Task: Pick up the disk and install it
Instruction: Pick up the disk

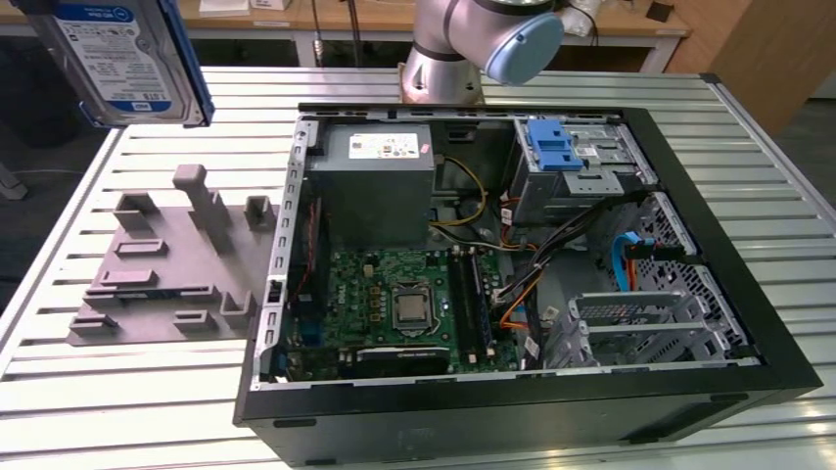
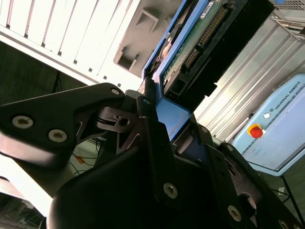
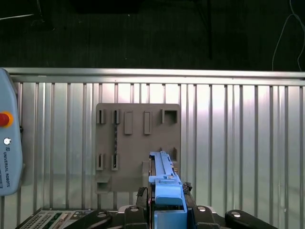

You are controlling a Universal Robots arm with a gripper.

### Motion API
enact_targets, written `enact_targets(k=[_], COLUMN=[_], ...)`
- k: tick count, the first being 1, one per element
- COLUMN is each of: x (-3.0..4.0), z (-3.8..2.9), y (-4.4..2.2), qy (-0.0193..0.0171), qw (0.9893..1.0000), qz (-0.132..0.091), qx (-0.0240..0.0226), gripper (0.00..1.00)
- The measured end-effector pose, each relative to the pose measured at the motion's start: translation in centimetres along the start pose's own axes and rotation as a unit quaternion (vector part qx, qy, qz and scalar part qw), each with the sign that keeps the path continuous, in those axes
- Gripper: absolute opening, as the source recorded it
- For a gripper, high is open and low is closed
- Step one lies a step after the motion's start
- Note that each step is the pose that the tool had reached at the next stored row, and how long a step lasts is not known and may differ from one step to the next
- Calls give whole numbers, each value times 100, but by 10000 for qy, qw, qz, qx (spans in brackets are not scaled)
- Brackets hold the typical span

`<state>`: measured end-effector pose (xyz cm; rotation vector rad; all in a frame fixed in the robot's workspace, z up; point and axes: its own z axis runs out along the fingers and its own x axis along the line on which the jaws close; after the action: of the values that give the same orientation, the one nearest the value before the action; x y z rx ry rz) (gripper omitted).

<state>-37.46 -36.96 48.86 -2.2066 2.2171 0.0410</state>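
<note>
The disk [image 1: 124, 54], a silver drive with a blue-and-white label in a blue carrier, hangs in the air at the exterior view's upper left, above the table and clear of the grey holder plate [image 1: 163, 269]. In both wrist views my gripper [image 2: 159, 112] is shut on the carrier's blue end tab [image 2: 170, 118]. The disk [image 3: 163, 174] stands edge-on over the holder plate [image 3: 138, 143], and its green circuit board [image 2: 193, 45] faces the second wrist camera. The open computer case [image 1: 523, 255] lies to the exterior view's right of the disk.
Inside the case are a blue-latched drive cage [image 1: 575, 157], a grey power supply [image 1: 376, 186], the motherboard [image 1: 405, 304] and loose cables. My arm's base [image 1: 477, 44] stands behind the case. A teach pendant [image 3: 7, 152] is at the edge of the slatted table [image 1: 157, 392].
</note>
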Motion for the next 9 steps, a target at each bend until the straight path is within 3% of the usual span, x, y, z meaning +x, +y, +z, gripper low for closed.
enact_targets(k=[9], x=[11], z=[-1], y=[-10], qy=[-12], qw=[10000], qz=[0], qx=[0], gripper=[36])
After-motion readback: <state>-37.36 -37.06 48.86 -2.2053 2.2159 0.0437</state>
